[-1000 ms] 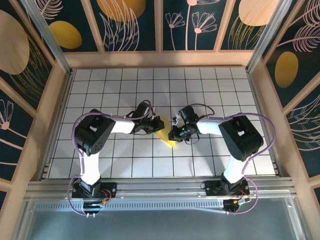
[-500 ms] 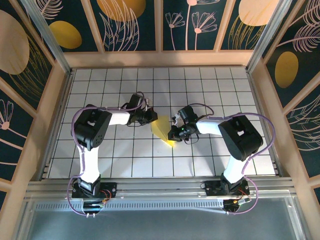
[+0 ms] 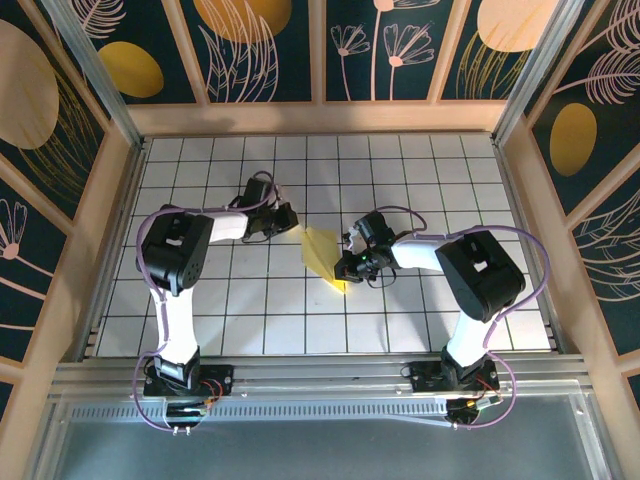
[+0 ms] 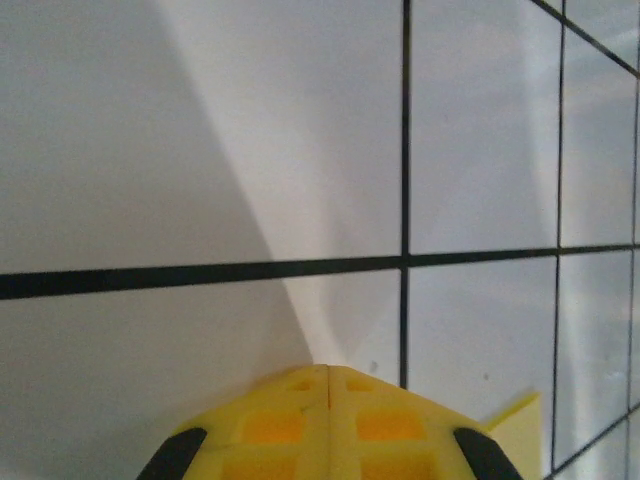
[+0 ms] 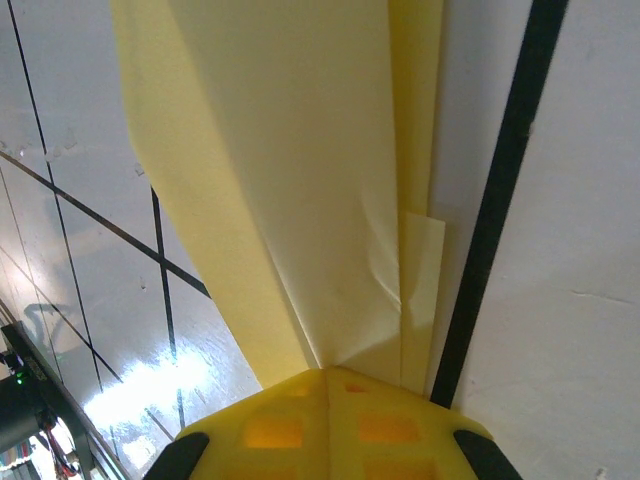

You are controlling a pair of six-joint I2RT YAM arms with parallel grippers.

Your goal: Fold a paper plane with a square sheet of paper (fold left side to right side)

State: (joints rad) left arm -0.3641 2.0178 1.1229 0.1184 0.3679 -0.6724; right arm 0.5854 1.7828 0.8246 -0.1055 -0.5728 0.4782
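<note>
At the near edge of the tiled table [image 3: 430, 180], two arms rise from their bases side by side and bend inward over the white grid. The right gripper [image 3: 344, 271] points down at the near end of the yellow paper [image 3: 320, 252], which lies flat just left of the table's centre as a slim folded wedge, its length running from the near right to the far left.

From the right wrist, the right gripper [image 5: 326, 372] has its two yellow fingers pressed together with no gap at the seam. The tip meets the near end of the yellow paper [image 5: 300, 180], where several creases and overlapping layers converge. Whether the tip pins the sheet down or only touches it cannot be told. A narrow folded flap runs along the sheet's right edge, beside a black grid line.

Farther back, the left gripper [image 3: 290, 223] sits low just left of the paper's far end, apart from it. From the left wrist, the left gripper [image 4: 328, 372] is likewise closed finger to finger, with nothing between the pads. Bare tile lies ahead of it, and a small corner of the yellow paper [image 4: 518, 420] shows at the lower right.

Dark wall panels [image 3: 400, 50] painted with golden ovals and pale leaves enclose the far side.
</note>
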